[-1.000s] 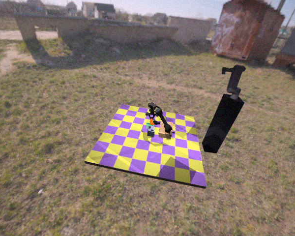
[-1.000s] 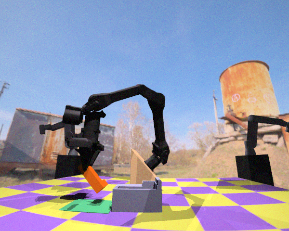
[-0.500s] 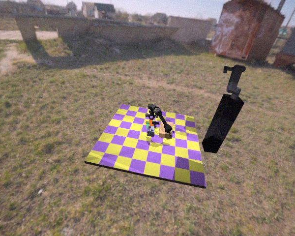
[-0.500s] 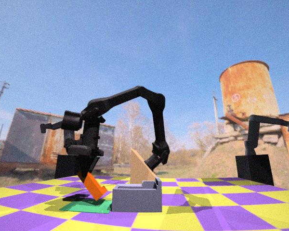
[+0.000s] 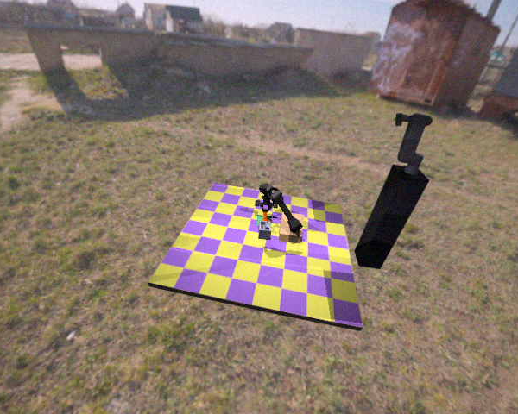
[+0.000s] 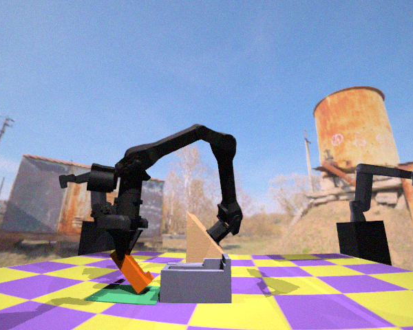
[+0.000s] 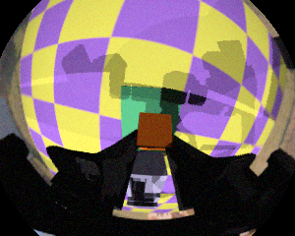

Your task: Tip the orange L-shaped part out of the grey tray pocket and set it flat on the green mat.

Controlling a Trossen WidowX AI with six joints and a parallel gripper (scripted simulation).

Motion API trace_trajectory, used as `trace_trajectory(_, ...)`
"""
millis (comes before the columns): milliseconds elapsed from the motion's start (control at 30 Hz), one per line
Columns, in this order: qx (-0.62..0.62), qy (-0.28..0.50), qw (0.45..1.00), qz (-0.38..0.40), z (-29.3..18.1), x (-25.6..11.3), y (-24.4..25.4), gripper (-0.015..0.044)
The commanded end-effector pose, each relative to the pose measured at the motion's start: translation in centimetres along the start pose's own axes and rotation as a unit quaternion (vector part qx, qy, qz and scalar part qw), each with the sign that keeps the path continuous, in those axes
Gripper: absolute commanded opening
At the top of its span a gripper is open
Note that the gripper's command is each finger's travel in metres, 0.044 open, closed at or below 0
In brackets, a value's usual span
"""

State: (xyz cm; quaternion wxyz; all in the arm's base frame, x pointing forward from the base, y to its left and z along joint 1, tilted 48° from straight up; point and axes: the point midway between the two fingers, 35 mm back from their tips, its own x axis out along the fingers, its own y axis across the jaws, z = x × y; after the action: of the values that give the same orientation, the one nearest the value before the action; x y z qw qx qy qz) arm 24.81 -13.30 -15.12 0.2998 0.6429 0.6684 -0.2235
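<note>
The orange part (image 5: 265,216) (image 6: 132,273) (image 7: 154,130) is steeply tilted over the green mat (image 6: 107,295) (image 7: 133,110). Its held end is up and its L-shaped end is down, at or just above the mat near the tray; whether it touches cannot be told. My gripper (image 6: 120,256) (image 7: 151,134) points down and is shut on the part's upper end. The grey tray (image 5: 264,235) (image 6: 196,287) stands right beside the mat, and its pocket is empty. In the wrist view the part's near end hides its lower end.
A wooden wedge-shaped block (image 5: 290,231) (image 6: 199,241) stands by the arm's base, behind the tray in the exterior view. Black pedestals with idle arms stand beyond the checkered table top (image 5: 241,267). The tray's raised end wall faces away from the mat.
</note>
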Motion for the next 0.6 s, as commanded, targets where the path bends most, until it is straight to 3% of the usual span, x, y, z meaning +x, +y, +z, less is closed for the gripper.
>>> trace_trajectory(0, 0.003, 0.002, 1.000, 0.000, -0.11, 0.19, -0.03, 0.0000)
trace_trajectory(433, 0.001, 0.001, 1.000, -0.001, -0.06, 0.09, -0.06, 0.0000)
trace_trajectory(567, 0.001, 0.001, 1.000, -0.001, -0.06, 0.09, -0.06, 0.0105)
